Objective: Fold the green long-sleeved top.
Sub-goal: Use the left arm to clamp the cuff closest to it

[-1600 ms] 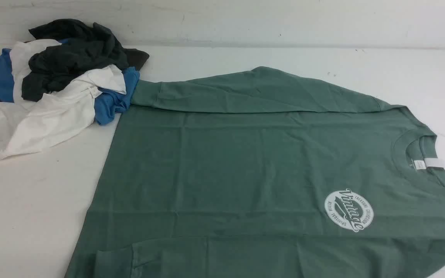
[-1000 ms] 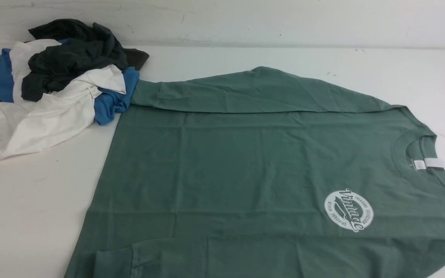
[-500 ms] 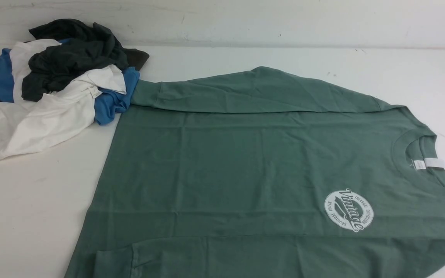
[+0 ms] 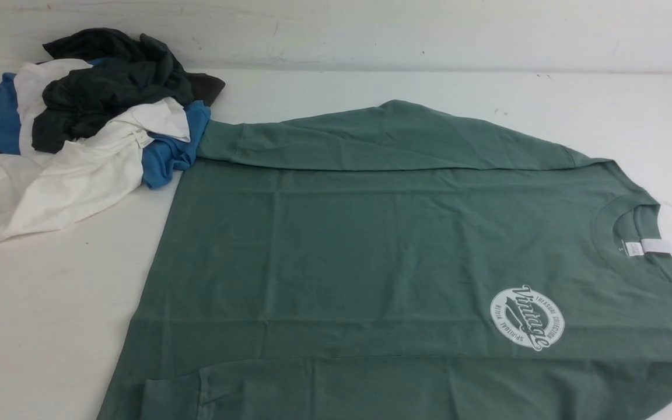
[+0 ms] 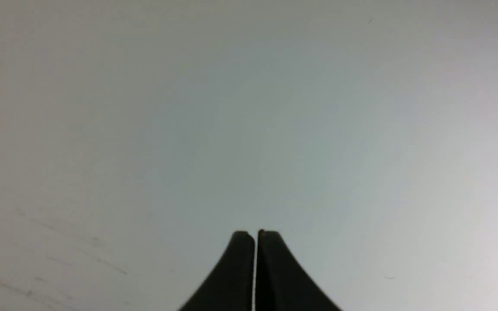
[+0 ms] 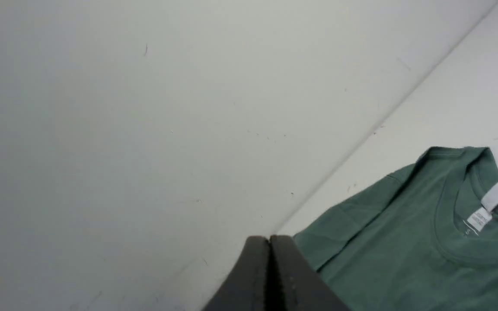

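Only one thing moved vs. the earlier front pics: a small dark shape that sat in the lower-left corner is gone now; the clothes did not shift.

Upper left of front view: a pile w/ black garment (image 4: pixel 114 81) on top, blue garment (image 4: pixel 170 154) under it and white garment (image 4: pixel 50 186) spreading to the left edge, all on the white table (image 4: pixel 38 326).

Green long-sleeved top (image 4: pixel 371 251) lies flat, front side up, from centre to the right edge and cut by the bottom edge; hem points left, neck points right. Its upper sleeve (image 4: pixel 371 137) is laid along the body, cuff touching the blue garment. Lower sleeve (image 4: pixel 371 391) lies along the bottom of the frame, cuff at lower left. Round white logo (image 4: pixel 527 318) is at lower right, white neck tag (image 4: pixel 633 248) inside the collar at far right.

Left wrist view: left gripper (image 5: pixel 255 235), fingers pressed together and holding nothing, plain pale surface behind.

Right wrist view: right gripper (image 6: pixel 269 239), fingers also closed and empty, tips at the line where wall (image 6: pixel 145 129) meets table; collar part of the top is at lower right, apart from the fingers.
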Tool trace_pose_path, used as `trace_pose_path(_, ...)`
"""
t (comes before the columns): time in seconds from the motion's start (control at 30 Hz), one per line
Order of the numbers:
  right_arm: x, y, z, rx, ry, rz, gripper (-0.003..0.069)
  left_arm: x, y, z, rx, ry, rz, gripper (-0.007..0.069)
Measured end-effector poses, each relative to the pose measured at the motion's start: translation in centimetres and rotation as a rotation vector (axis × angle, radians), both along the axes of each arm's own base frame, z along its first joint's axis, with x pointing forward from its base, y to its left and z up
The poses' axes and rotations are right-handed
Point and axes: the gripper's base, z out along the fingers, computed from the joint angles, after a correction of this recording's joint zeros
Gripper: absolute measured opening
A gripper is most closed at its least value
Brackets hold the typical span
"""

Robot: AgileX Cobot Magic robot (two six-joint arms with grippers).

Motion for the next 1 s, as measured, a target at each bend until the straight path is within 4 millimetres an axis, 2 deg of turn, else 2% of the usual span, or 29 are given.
trace_pose_path(0.03,0.0,-0.1,0.1,0.019,-0.014,-0.004,-0.0015,-0.3,-0.2,1.7,0.006,0.04,-0.021,-0.0004)
trace_pose_path(0.07,0.0,-0.1,0.2,0.037,-0.028,-0.008,-0.0015,-0.1,-0.3,2.4,0.013,0.088,-0.032,-0.0004)
trace_pose_path(0.1,-0.1,-0.2,0.4,0.063,-0.046,-0.013,-0.0015,0.4,-0.6,3.7,0.037,0.207,-0.055,-0.0004)
trace_pose_path(0.17,-0.1,-0.2,0.4,0.08,-0.051,-0.012,-0.0015,0.9,-0.9,4.6,0.078,0.351,-0.075,-0.0004)
trace_pose_path(0.2,-0.1,0.0,0.8,0.082,-0.027,0.011,-0.0015,2.7,-1.3,5.0,0.152,0.614,-0.103,-0.0004)
trace_pose_path(0.23,-0.3,0.2,1.4,0.062,-0.009,0.032,-0.0015,3.5,-1.5,5.0,0.198,0.765,-0.127,-0.0004)
trace_pose_path(0.27,-0.2,0.3,1.3,0.055,0.003,0.036,-0.0015,4.1,-1.5,4.8,0.207,0.814,-0.133,-0.0004)
trace_pose_path(0.3,-0.8,0.7,3.4,-0.028,0.016,0.067,-0.0015,5.8,-1.7,4.1,0.272,1.074,-0.185,-0.0004)
trace_pose_path(0.37,-1.6,1.0,6.0,-0.155,0.04,0.087,-0.0015,8.0,-1.9,2.6,0.326,1.347,-0.256,-0.0004)
trace_pose_path(0.43,-2.1,1.3,8.9,-0.267,0.099,0.113,-0.0015,9.8,-2.1,1.1,0.354,1.523,-0.317,-0.0004)
trace_pose_path(0.47,-2.1,1.3,8.9,-0.276,0.099,0.111,-0.0015,10.2,-2.1,0.7,0.36,1.554,-0.329,-0.0004)
trace_pose_path(0.5,-2.1,1.7,11.9,-0.37,0.195,0.158,-0.0015,12.0,-2.3,-1.0,0.38,1.678,-0.388,-0.0004)
trace_pose_path(0.53,-2.1,1.7,11.9,-0.379,0.194,0.158,-0.0015,12.4,-2.3,-1.4,0.382,1.704,-0.402,-0.0004)
trace_pose_path(0.57,-1.6,2.0,14.2,-0.462,0.283,0.208,-0.0015,13.6,-2.4,-2.7,0.391,1.773,-0.443,-0.0004)
trace_pose_path(0.63,-0.5,2.3,16.4,-0.582,0.411,0.288,-0.0015,15.3,-2.8,-4.9,0.414,1.875,-0.51,-0.0004)
trace_pose_path(0.73,1.9,2.6,17.7,-0.701,0.641,0.443,-0.0015,16.9,-4.2,-7.2,0.48,1.943,-0.567,-0.0004)
trace_pose_path(0.83,4.7,2.6,17.3,-0.741,0.78,0.539,-0.0015,18.0,-6.0,-8.3,0.542,1.946,-0.587,-0.0004)
trace_pose_path(1.0,8.5,2.6,14.5,-0.748,0.939,0.661,-0.0015,19.4,-7.9,-7.8,0.554,1.879,-0.558,-0.0004)
